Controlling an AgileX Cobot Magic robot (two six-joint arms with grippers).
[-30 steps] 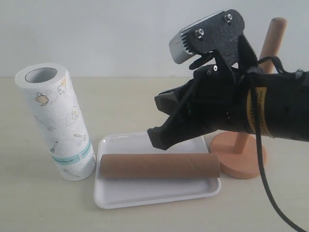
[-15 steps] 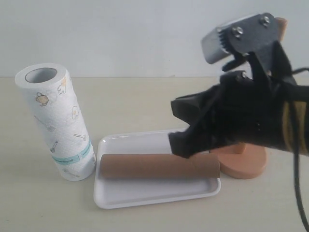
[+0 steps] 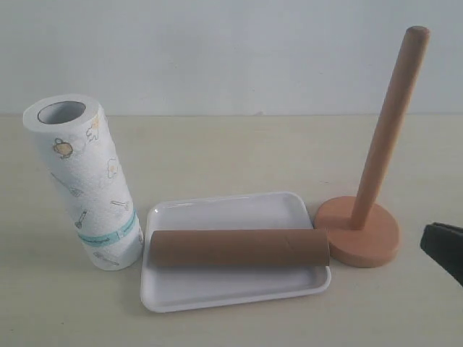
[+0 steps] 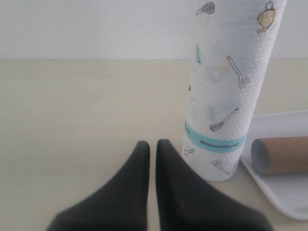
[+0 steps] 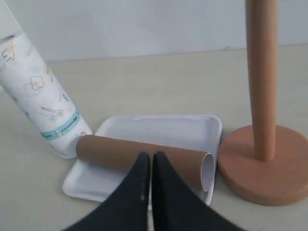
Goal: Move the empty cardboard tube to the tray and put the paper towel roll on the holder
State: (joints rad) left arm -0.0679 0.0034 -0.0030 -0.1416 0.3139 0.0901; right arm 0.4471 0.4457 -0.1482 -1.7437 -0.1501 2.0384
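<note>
**A:** Where do things stand?

**B:** The empty cardboard tube (image 3: 239,248) lies on its side in the white tray (image 3: 217,298), so that half looks done. The paper towel roll (image 3: 85,181) stands on end on the table (image 3: 217,144) beside the tray, leaning a little. The wooden holder (image 3: 376,173) is bare.

**A:** So the roll is next. Which pincer takes it?

**B:** The left pincer (image 4: 153,144), I'd judge. Its fingers are drawn together with nothing between them. The roll is near, just ahead of the tips and off toward the tray's side, not touching.

**A:** And the right pincer (image 5: 151,155)?

**B:** Also closed and empty. The tube lies crosswise just beyond its tips, and the holder is beside the tube, on the side away from the roll. The exterior view shows only a dark sliver at the edge. That is probably the right pincer, though I can't be sure.

**A:** How should the pickup go?

**B:** Spread the fingers wide first, because the roll is thick. Take it around mid-height and squeeze gently, since the paper is soft. Lift it clear above the holder's rounded top, line its hollow core up with the rod, then lower it straight down. Approach squarely, because a nudge could tip the leaning roll.
</note>
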